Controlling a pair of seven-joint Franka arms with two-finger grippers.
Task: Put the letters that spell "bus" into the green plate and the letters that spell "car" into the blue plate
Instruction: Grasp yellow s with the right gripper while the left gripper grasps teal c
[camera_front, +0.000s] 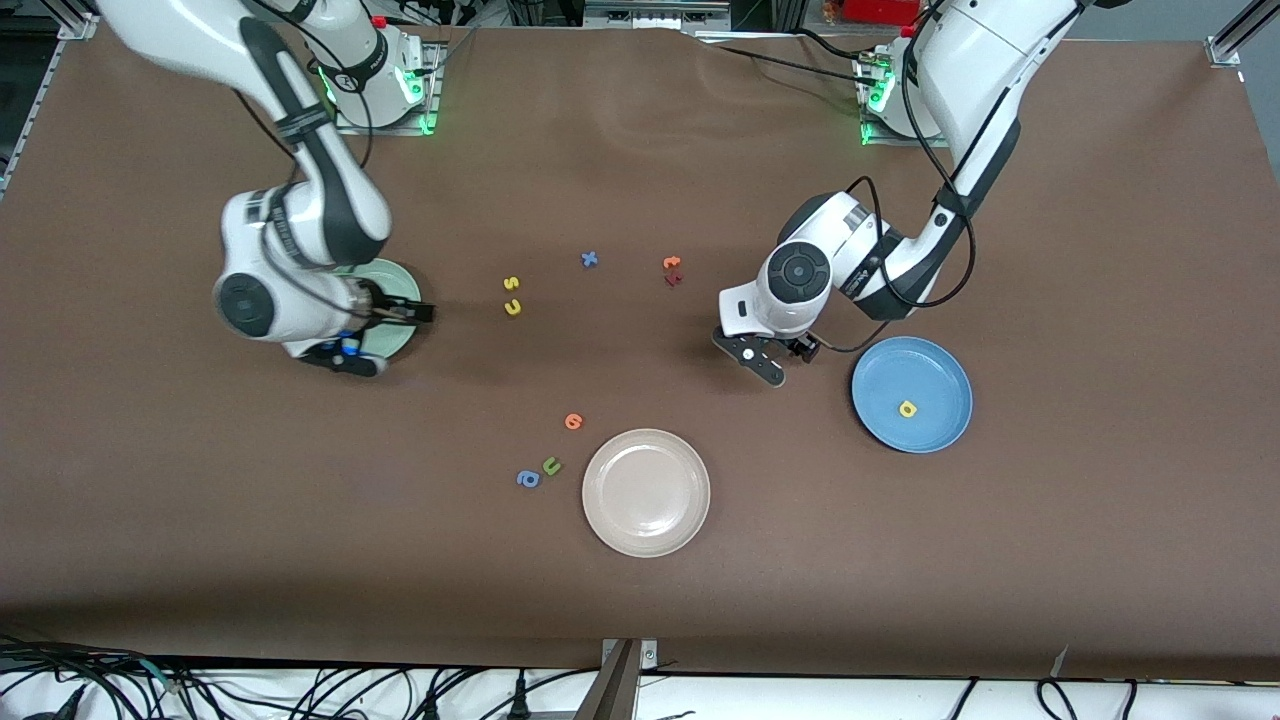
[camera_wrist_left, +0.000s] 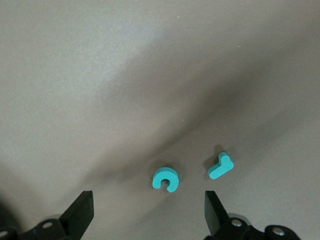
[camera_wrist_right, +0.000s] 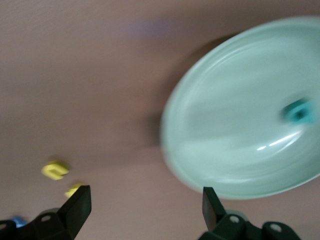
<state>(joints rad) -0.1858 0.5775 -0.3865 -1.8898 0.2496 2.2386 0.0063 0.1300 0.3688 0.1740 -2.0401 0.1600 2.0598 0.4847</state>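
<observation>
On the pale mint-green plate (camera_wrist_right: 240, 125) lies only the teal foam "b" (camera_wrist_right: 299, 111), on the blue plate (camera_front: 935, 360) only the yellow foam "a" (camera_front: 907, 408); four letters remain, with the right gripper (camera_wrist_right: 142, 210) over that green plate's edge and the left gripper (camera_wrist_left: 149, 212) above the teal foam "c" (camera_wrist_left: 165, 179), both wide open and empty.

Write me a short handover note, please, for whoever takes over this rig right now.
Left gripper: jaws open, empty, over the teal c and teal r, both on the bare table.
Right gripper: jaws open, empty, over the green plate's edge.
Done: teal b lies in the green plate; yellow a lies in the blue plate.
Left: yellow s and yellow u, on the table, go to the green plate; c and r go to the blue plate.
</observation>
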